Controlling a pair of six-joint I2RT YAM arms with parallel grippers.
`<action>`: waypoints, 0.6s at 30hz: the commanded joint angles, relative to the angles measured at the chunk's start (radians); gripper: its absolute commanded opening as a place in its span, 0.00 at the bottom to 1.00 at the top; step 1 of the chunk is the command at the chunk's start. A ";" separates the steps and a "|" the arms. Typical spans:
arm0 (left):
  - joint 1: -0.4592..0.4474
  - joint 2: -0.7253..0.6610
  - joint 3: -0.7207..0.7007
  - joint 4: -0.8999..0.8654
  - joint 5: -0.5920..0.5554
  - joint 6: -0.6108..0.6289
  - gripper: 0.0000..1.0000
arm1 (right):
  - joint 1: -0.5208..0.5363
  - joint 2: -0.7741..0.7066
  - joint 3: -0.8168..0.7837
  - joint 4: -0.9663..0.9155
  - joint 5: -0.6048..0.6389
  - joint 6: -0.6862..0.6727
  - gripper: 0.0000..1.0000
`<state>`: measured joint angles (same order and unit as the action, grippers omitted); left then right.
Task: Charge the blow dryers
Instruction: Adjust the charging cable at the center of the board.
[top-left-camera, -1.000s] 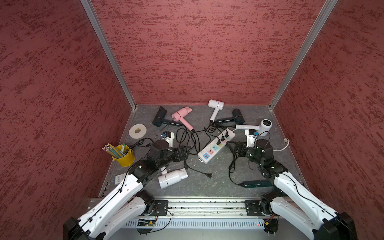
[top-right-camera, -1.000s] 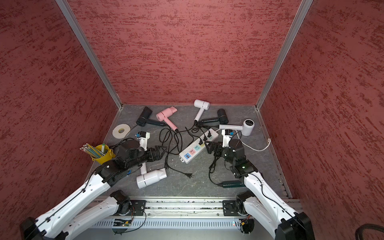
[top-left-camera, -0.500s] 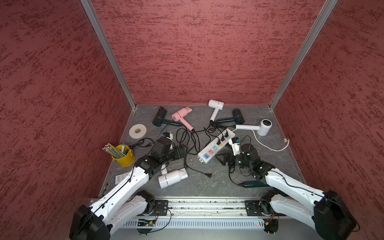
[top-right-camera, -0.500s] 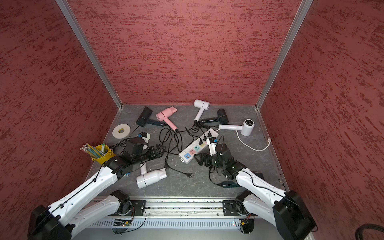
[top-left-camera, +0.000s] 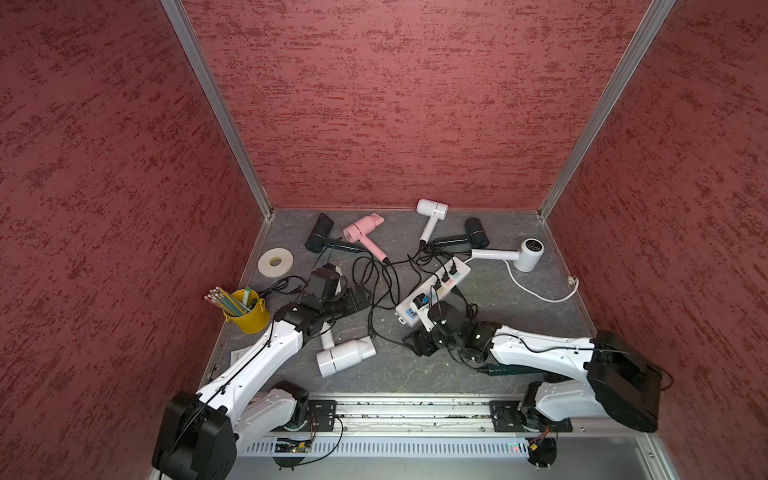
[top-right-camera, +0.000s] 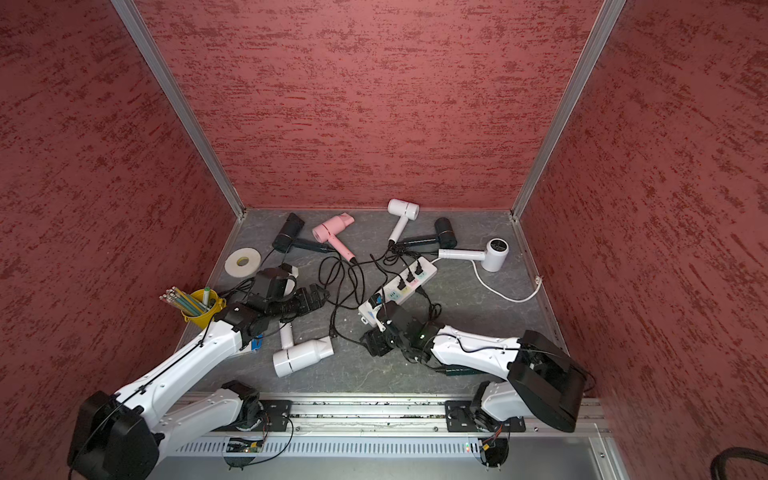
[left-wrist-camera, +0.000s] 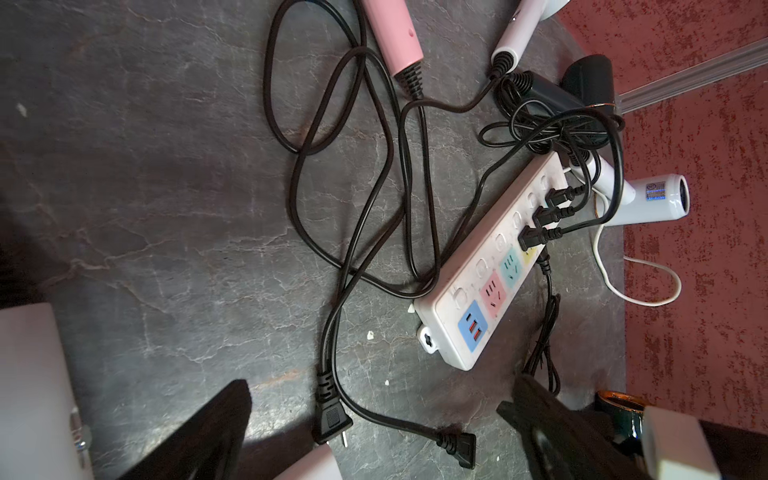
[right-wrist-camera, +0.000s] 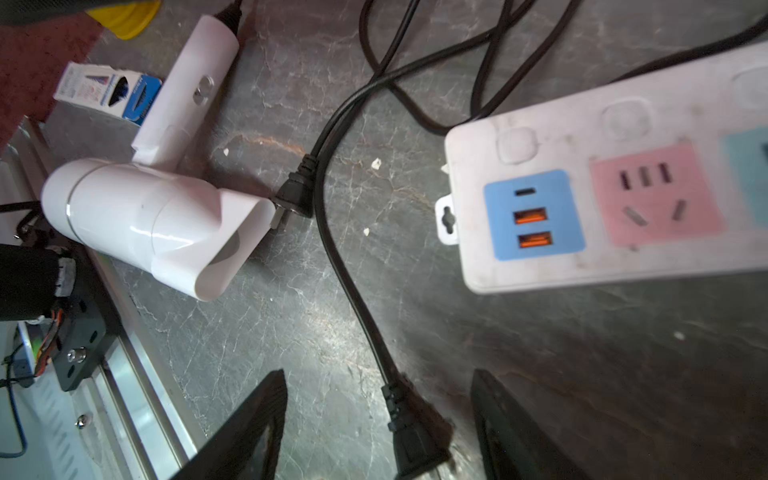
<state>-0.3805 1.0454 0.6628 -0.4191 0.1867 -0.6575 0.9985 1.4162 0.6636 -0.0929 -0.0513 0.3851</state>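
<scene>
Between the parted, empty jaws of the right gripper (right-wrist-camera: 380, 432) lies a loose plug (right-wrist-camera: 415, 440) on the tabletop (right-wrist-camera: 291, 332), power strip (right-wrist-camera: 582, 266) near, white blow dryer (right-wrist-camera: 145, 216) beyond. Plug pickup is likely in hand: pinch squarely, then socket it. Meanwhile the left gripper (left-wrist-camera: 374, 436) gapes empty.

Seven blow dryers (top-left-camera: 361, 227), one power strip (top-left-camera: 430, 293), one tape (top-left-camera: 266, 264), one cup (top-left-camera: 249, 321).

Shell of white blow dryer (right-wrist-camera: 137, 216): glossy, smooth plastic. Body of power strip (right-wrist-camera: 561, 124): matt white plastic, scuffed. Sheath of plug cord (right-wrist-camera: 344, 270): smooth, black, rubber-like. The table (right-wrist-camera: 291, 332): dark veined stone look, faint sheen. My right gripper (right-wrist-camera: 378, 374): matt black.
</scene>
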 joint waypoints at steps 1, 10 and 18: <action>0.017 -0.009 -0.009 0.007 0.032 0.005 1.00 | 0.049 0.090 0.053 -0.086 0.116 -0.028 0.63; 0.026 0.022 -0.022 0.036 0.057 0.005 1.00 | 0.092 0.253 0.122 -0.217 0.277 0.013 0.40; 0.029 0.036 -0.022 0.051 0.069 0.006 1.00 | 0.086 0.173 0.081 -0.296 0.444 0.078 0.38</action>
<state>-0.3580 1.0756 0.6506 -0.3962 0.2420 -0.6579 1.0912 1.6157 0.7769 -0.2722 0.2760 0.4248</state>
